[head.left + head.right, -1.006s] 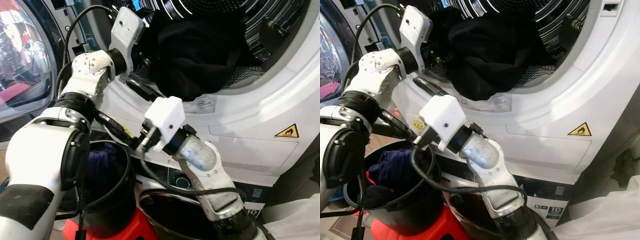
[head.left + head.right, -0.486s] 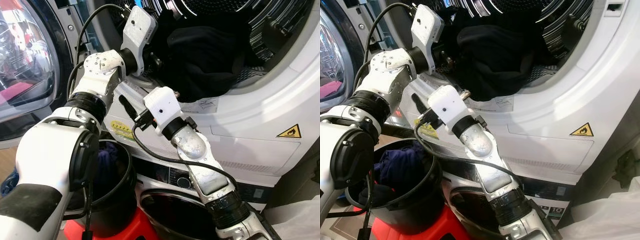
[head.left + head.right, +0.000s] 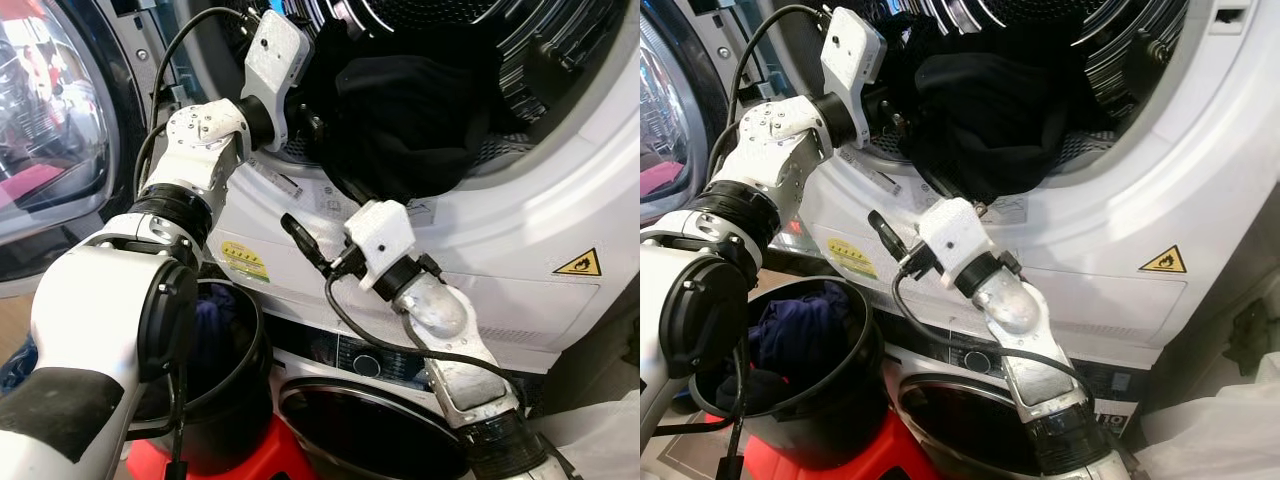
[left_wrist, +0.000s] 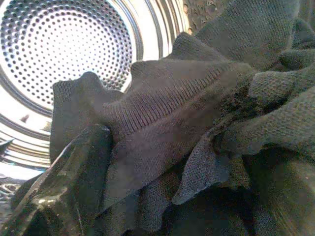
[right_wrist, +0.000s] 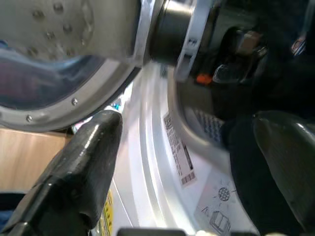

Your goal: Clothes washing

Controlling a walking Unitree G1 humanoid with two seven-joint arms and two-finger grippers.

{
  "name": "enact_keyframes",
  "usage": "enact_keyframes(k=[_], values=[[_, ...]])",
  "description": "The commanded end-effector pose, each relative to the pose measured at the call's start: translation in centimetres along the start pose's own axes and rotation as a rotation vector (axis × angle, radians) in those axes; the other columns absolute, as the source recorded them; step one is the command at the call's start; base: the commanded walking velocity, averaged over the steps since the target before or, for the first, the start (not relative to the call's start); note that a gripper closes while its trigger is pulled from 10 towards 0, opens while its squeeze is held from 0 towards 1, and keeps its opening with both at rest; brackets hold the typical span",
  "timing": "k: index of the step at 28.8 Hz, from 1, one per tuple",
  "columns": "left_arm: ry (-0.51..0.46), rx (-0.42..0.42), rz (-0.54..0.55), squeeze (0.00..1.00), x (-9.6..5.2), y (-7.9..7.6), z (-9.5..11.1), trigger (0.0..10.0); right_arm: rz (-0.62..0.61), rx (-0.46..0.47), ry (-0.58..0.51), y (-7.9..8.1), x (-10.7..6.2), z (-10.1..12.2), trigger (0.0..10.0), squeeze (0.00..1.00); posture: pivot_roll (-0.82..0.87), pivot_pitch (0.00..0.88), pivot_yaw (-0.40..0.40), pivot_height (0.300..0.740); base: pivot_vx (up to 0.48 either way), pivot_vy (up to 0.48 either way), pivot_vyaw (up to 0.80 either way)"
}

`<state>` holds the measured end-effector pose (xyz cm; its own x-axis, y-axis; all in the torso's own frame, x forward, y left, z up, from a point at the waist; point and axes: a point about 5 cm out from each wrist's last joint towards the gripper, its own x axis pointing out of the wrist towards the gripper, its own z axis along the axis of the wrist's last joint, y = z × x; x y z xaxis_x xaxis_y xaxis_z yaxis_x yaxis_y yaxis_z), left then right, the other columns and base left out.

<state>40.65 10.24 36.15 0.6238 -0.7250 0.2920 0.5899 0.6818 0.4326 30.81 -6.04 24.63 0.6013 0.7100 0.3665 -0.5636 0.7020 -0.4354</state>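
Left eye view: black garment [image 3: 410,110] fills drum mouth, left hand [image 4: 113,162] pressed into it; right hand [image 5: 182,162] apart below.

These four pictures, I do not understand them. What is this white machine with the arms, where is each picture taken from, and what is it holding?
It is a humanoid robot working at a tumble dryer. The two wide pictures come from cameras in its head, looking down at its own arms. The other two come from a camera on each wrist, looking along that hand's black fingers.

The left hand reaches into the open drum, pressed into the dark knitted garment that hangs over the drum's edge. Whether it grips the garment cannot be told. The right hand is open, holds nothing, and points at the machine's front just under the garment.

Below stands a black bucket with more dark clothes.
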Motion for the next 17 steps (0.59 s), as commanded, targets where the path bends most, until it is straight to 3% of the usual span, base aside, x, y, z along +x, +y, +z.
enact_keyframes(k=[1, 5, 16, 17], values=[[-0.026, 0.027, 0.009, 1.0, -0.1, 0.6, 1.0, 10.0, 0.015, 0.023, -0.044, 0.1, -0.2, 0.8, 10.0, 0.0, -0.14, 0.0, 0.133, 0.74, 0.0, 0.0, 0.0], [-0.027, 0.026, 0.011, 1.0, -0.1, 0.6, 1.0, 10.0, 0.002, 0.058, -0.084, 0.0, -0.5, 1.3, 10.0, 0.0, -0.14, 0.0, 0.133, 0.74, 0.0, 0.0, 0.0], [-0.065, 0.025, -0.03, 1.0, 0.1, 0.5, 1.8, 10.0, 0.002, -0.056, -0.005, 0.4, 2.4, 0.4, 10.0, 0.0, -0.12, 0.0, 0.132, 0.74, 0.0, 0.0, 0.0], [-0.08, 0.027, -0.038, 1.0, 0.3, 0.4, 2.2, 10.0, 0.008, -0.107, 0.02, 0.4, 3.3, 0.2, 10.0, 0.0, -0.12, 0.0, 0.132, 0.74, 0.0, 0.0, 0.0]])
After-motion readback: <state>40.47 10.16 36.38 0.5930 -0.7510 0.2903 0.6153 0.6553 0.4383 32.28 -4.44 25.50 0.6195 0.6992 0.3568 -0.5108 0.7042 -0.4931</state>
